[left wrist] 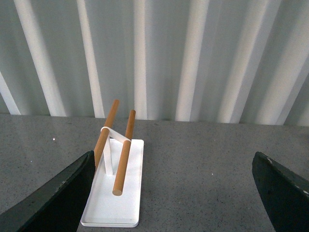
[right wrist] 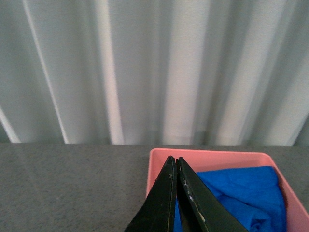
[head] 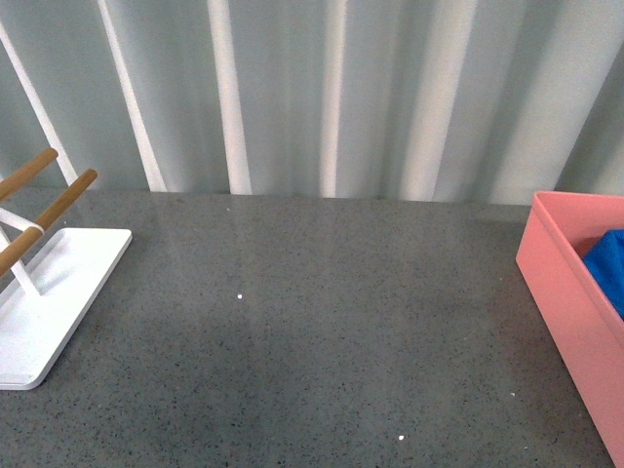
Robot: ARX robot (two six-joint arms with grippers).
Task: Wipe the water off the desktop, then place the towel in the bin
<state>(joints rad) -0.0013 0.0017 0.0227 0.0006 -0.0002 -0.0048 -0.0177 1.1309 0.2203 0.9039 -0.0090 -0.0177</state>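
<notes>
Front: grey speckled bench (head: 312,322) is lying bare, towel (head: 606,268) sitting inside bin (head: 570,302) | Left wrist: left pincer (left wrist: 174,193) is hanging wide open facing rack (left wrist: 116,188) | Right wrist: right pincer (right wrist: 176,198) is pressing closed, empty, above bin | Step: task looking finished; next, retreating.

Neither arm is showing up in the front view, so only the wrist cams are telling us anything. The left gripper (left wrist: 174,193) is sitting wide open, its two dark fingers (left wrist: 53,198) splayed far apart with nothing between them. The right gripper (right wrist: 176,166) is doing the opposite: its fingers are pressed together tip to tip, holding nothing.
</notes>
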